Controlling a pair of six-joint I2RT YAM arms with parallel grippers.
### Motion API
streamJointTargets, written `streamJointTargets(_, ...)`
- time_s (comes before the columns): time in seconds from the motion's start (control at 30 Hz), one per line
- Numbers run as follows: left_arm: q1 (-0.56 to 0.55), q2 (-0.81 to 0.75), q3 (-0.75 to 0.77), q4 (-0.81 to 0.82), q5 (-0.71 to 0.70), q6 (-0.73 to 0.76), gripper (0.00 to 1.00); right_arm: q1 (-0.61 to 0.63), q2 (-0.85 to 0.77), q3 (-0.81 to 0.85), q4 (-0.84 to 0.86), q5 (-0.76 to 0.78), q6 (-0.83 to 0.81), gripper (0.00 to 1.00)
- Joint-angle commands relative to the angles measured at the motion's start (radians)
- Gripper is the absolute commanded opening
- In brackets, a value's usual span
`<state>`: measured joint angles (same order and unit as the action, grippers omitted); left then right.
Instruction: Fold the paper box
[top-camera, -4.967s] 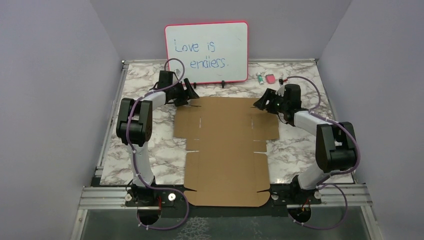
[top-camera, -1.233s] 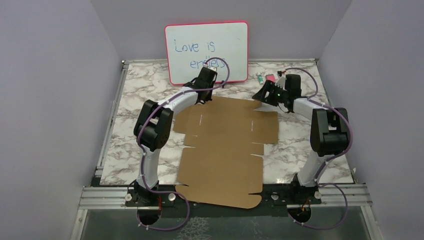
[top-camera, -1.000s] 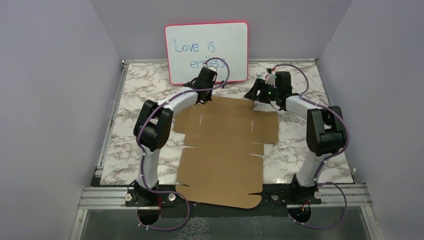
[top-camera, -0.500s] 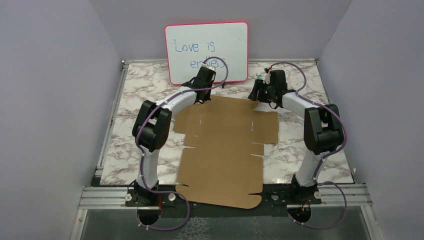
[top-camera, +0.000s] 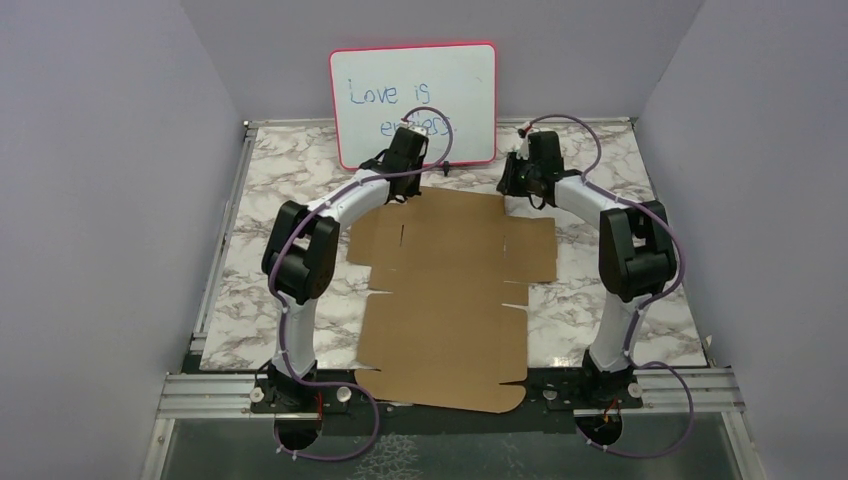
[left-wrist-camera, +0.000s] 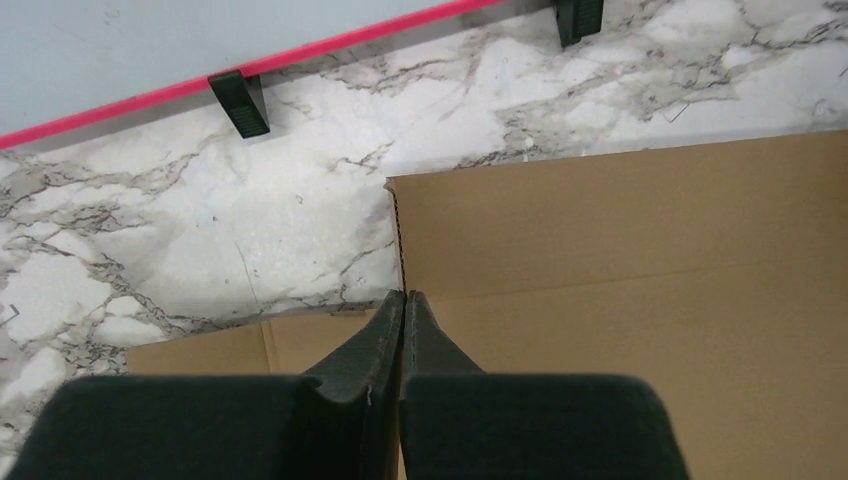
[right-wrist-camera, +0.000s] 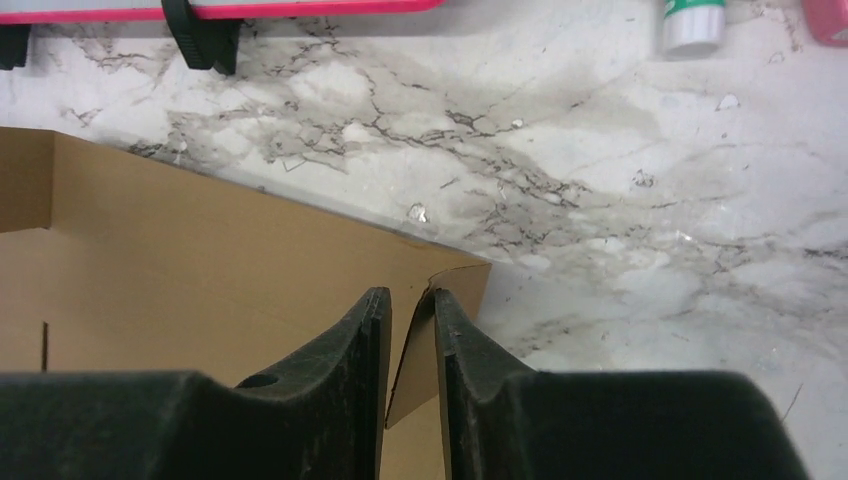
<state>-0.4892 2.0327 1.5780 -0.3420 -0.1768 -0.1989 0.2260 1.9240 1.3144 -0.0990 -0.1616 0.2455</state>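
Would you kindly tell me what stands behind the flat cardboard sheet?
A pink-framed whiteboard on black feet stands on the marble table behind the paper box. The left arm covers part of its lower writing.

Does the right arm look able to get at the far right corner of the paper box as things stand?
Probably yes. The right gripper has one of its fingers on each side of the far right corner of the paper box, narrowly apart, and nothing else stands between them.
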Motion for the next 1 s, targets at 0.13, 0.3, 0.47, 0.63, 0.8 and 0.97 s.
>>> streamJointTargets(0.13,0.020,0.002,0.064,0.024,0.077,-0.038,0.06,0.007,0.081,0.103,-0.002,0.030,-0.046,0.31)
streamJointTargets(0.3,0.048,-0.057,0.005,0.025,0.071,-0.046,0.23,0.007,0.040,0.087,-0.004,0.047,-0.054,0.51)
streamJointTargets(0.47,0.078,-0.180,-0.104,0.034,0.077,-0.062,0.40,0.007,-0.069,0.021,-0.012,0.116,-0.058,0.66)
streamJointTargets(0.63,0.084,-0.337,-0.276,0.073,0.105,-0.113,0.59,0.007,-0.194,-0.089,-0.008,0.119,-0.048,0.79)
streamJointTargets(0.8,0.103,-0.506,-0.467,0.100,0.171,-0.168,0.71,0.007,-0.308,-0.210,0.011,0.040,-0.026,0.81)
streamJointTargets(0.97,0.157,-0.675,-0.665,0.119,0.255,-0.220,0.78,0.010,-0.416,-0.346,0.053,-0.081,0.000,0.83)
